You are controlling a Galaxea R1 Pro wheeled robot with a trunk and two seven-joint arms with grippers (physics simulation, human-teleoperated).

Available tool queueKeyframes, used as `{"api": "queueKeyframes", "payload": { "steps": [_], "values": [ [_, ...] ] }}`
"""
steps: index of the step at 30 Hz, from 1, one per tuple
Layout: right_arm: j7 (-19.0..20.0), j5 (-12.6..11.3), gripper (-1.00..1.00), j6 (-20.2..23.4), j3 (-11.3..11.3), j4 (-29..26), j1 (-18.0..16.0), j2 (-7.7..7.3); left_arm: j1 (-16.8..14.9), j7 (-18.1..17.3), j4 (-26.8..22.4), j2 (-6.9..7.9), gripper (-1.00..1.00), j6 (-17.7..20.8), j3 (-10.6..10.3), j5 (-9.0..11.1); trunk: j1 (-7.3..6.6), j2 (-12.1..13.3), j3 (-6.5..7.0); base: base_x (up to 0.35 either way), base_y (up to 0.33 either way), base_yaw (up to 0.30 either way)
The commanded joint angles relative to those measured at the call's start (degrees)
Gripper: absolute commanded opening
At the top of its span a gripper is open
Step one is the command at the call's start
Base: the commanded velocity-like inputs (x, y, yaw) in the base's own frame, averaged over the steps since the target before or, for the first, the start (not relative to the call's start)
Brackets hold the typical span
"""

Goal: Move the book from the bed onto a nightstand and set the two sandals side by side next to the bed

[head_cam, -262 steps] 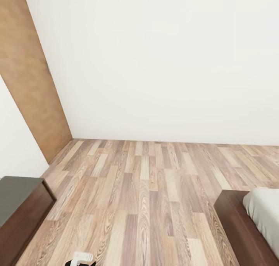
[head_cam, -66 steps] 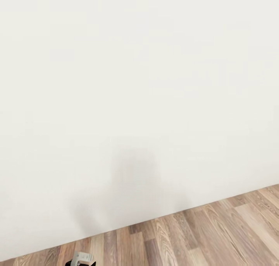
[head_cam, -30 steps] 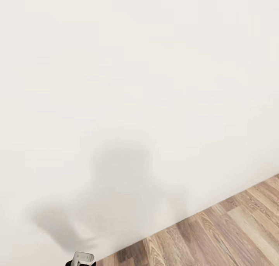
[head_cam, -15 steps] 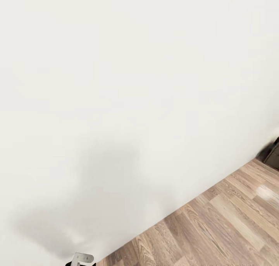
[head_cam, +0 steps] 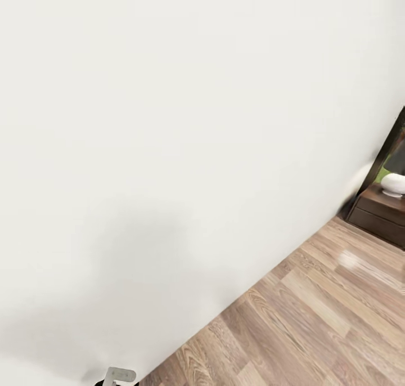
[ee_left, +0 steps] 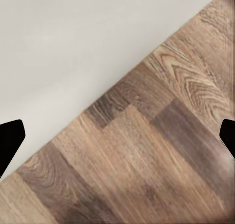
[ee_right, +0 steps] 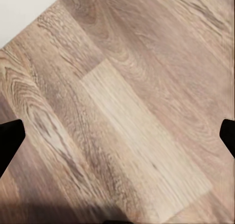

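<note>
I face a plain white bedroom wall (head_cam: 169, 121) above a wood-plank floor (head_cam: 315, 324). At the far right edge stands a dark reddish-brown nightstand (head_cam: 379, 217) against the wall. The book, the bed and the sandals are out of view. In the left wrist view my left gripper (ee_left: 117, 140) is open, its black fingertips (ee_left: 10, 140) far apart over the floor where it meets the wall. In the right wrist view my right gripper (ee_right: 117, 140) is open too, over bare planks, with nothing between its fingers.
A white rounded object (head_cam: 393, 183) rests on the nightstand. A dark frame (head_cam: 388, 149) rises behind it. My shadow falls on the wall at the lower left. A small grey part of my body (head_cam: 119, 376) shows at the bottom edge.
The camera has kept turning right: the wall's foot line has swung steeper, more floor shows at the lower right, and the nightstand has come into view at the right edge.
</note>
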Motion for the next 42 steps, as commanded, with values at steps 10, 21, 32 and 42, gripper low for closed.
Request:
{"api": "queueKeyframes", "payload": {
  "steps": [10, 21, 32, 42],
  "values": [
    [0.4, -0.2, 1.00, -0.1, -0.3, 0.2, -0.1, 0.00, 0.0, -0.2, 0.0, 0.02, 1.00, -0.1, 0.5, -0.4, -0.01, 0.0, -0.05, 0.000, 0.000, -0.284],
    [0.4, -0.2, 1.00, -0.1, -0.3, 0.2, -0.1, 0.00, 0.0, -0.2, 0.0, 0.02, 1.00, -0.1, 0.5, -0.4, -0.01, 0.0, -0.05, 0.000, 0.000, -0.284],
    [0.4, -0.2, 1.00, -0.1, -0.3, 0.2, -0.1, 0.00, 0.0, -0.2, 0.0, 0.02, 1.00, -0.1, 0.5, -0.4, -0.01, 0.0, -0.05, 0.000, 0.000, -0.284],
    [0.4, -0.2, 1.00, -0.1, -0.3, 0.2, -0.1, 0.00, 0.0, -0.2, 0.0, 0.02, 1.00, -0.1, 0.5, -0.4, -0.01, 0.0, -0.05, 0.000, 0.000, -0.284]
  ]
}}
